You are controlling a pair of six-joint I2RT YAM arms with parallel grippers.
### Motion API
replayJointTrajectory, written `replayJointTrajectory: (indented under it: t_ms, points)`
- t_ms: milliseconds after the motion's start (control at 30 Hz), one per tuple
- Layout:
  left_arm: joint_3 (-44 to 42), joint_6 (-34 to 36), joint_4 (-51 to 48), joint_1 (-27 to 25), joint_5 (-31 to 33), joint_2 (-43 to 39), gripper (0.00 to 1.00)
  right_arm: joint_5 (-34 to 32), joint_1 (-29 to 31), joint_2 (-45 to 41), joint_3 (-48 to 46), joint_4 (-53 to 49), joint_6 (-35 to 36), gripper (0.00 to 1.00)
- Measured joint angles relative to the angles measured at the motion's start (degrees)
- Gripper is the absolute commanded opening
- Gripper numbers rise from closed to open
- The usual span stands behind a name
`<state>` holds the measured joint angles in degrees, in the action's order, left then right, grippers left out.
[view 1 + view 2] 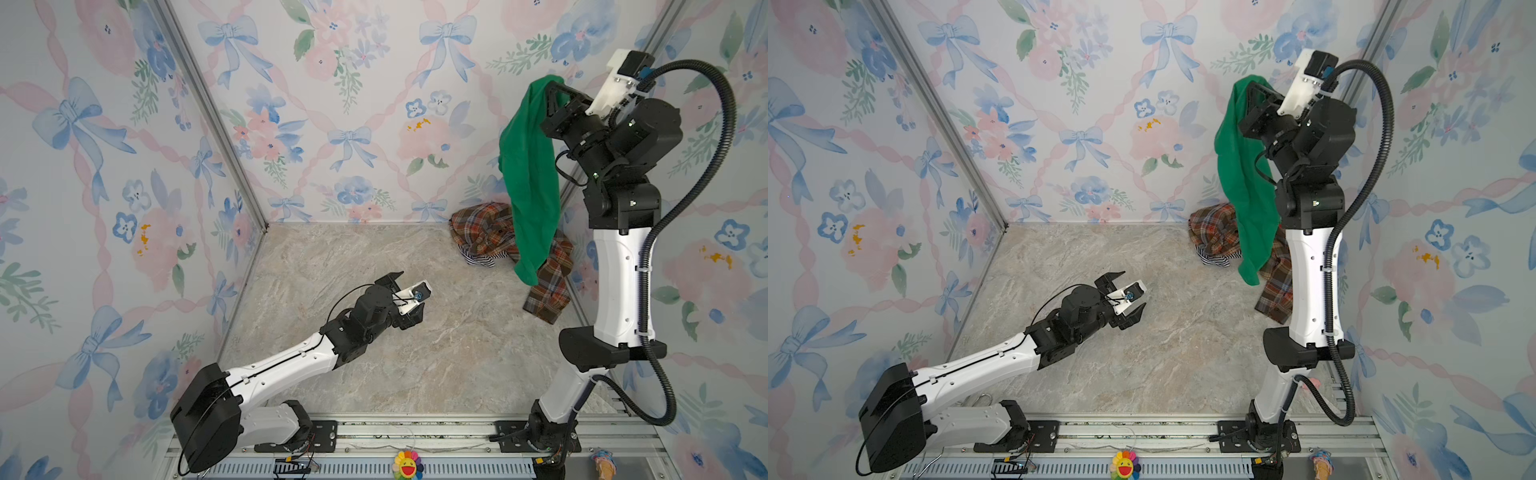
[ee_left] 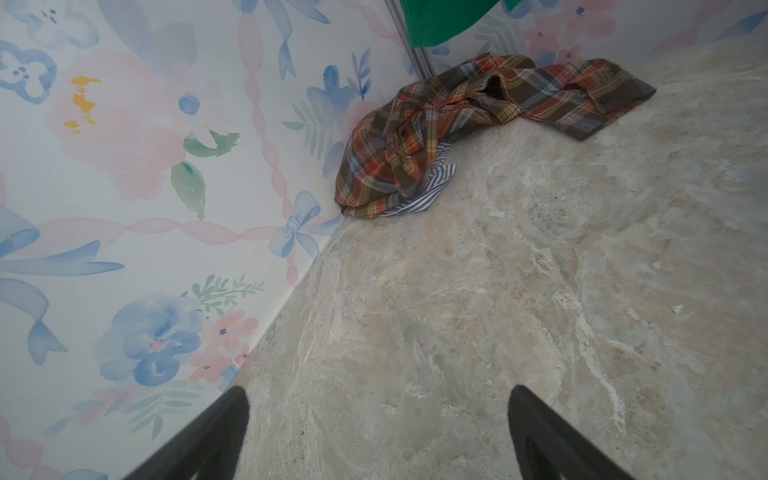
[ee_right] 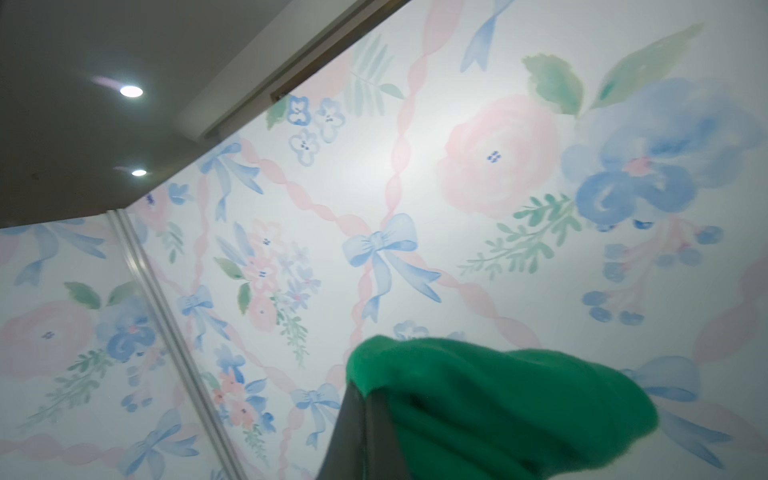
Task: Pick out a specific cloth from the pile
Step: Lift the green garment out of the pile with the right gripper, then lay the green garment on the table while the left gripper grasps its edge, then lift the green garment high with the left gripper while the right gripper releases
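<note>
The right claw (image 1: 550, 89), raised and clamped on the cloth (image 1: 532, 187), lets it hang with its long axis toward 6 o'clock, its tip over the pile (image 1: 482, 232) in the desk's (image 1: 374, 332) 1 o'clock corner. The left claw (image 1: 411, 291), spread and empty, lies well apart at 8 o'clock of the cloth. Fabric hides the pinch point.

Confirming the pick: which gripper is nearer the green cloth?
Right. The right gripper is shut on the top of the green cloth, high above the pile; the left gripper is open, low over the table, well apart from it.
</note>
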<state>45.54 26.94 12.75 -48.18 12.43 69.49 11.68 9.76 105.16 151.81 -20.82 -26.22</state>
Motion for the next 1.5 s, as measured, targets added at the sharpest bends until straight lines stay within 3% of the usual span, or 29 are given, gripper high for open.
replayJointTrajectory:
  t_ms: [333,600,800,900,1067,1200,1333,1500]
  points:
    - [-0.1,-4.3,3.9,15.1,-3.6,-11.1,0.98,4.6,11.8,2.6,-24.2,10.4,-11.1,0.00]
    - [-0.2,-6.4,4.3,21.2,-4.3,-10.3,0.98,6.8,17.9,3.0,-49.4,22.8,-17.1,0.02]
    - [1.9,-7.2,0.5,22.4,-1.8,-6.5,0.95,8.9,16.1,3.0,-61.0,25.4,-20.0,0.67]
    - [7.1,-9.2,-5.0,23.4,-1.3,-0.6,0.89,9.8,14.2,0.9,-66.0,26.1,-19.6,0.89]
    - [16.2,-14.8,-15.6,27.2,-6.4,10.9,0.76,7.1,11.8,-11.3,-78.4,20.4,-13.3,1.00]
    - [24.7,-19.5,-25.6,29.2,-13.3,23.1,0.60,2.8,13.1,-23.2,-85.0,13.0,-5.6,0.97]
    - [28.6,-22.6,-32.0,29.4,-17.8,32.2,0.59,-0.9,18.1,-32.1,-93.4,8.4,-1.2,0.97]
    - [29.4,-24.7,-35.7,29.4,-20.0,36.3,0.57,-6.2,28.2,-34.3,-103.3,7.2,-0.1,0.97]
